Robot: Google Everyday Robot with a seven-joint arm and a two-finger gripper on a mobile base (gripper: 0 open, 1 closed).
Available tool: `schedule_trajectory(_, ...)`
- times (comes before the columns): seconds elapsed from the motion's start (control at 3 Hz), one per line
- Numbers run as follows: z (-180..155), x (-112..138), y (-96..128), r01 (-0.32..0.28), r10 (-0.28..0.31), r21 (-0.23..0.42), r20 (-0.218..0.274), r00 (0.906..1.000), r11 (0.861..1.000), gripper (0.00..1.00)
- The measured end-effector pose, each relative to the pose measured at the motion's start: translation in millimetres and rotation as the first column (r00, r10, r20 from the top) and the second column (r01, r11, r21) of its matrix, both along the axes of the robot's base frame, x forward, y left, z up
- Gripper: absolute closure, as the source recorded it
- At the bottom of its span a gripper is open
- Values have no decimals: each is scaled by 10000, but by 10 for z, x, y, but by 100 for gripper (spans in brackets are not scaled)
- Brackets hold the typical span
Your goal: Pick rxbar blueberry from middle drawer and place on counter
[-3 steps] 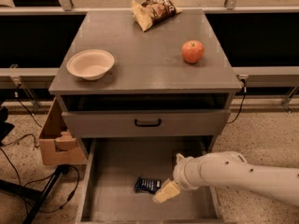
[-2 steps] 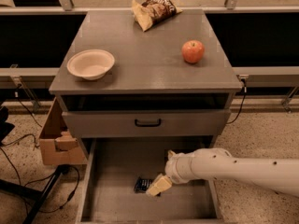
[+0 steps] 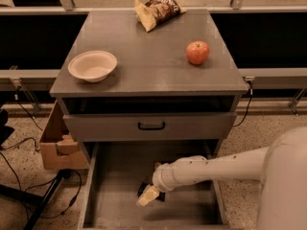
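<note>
Camera view, tool (image 3: pixel 148 196) low in middle drawer (image 3: pixel 117 183), against rxbar blueberry (image 3: pixel 143 189), gripper open

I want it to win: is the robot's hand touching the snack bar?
Cannot tell. The camera view shows the gripper low in the open drawer, overlapping the snack bar, so any gap is hidden.

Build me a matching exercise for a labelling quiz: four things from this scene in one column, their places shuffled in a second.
Things:
1. apple
2. bowl
3. chip bag
4. rxbar blueberry

Places:
A. back edge of the counter
B. floor of the open middle drawer, right by the gripper
C. counter, front left
D. counter, right side

Pairs: 1-D, 2-C, 3-A, 4-B.
</note>
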State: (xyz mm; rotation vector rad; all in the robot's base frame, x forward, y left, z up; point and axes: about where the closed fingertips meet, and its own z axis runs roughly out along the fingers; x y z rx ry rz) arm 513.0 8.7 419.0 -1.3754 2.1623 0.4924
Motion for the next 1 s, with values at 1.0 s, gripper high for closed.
schedule_trajectory(1.0,-801,-83,-22,-1707,1593,-1496,-851,9836,9739,14)
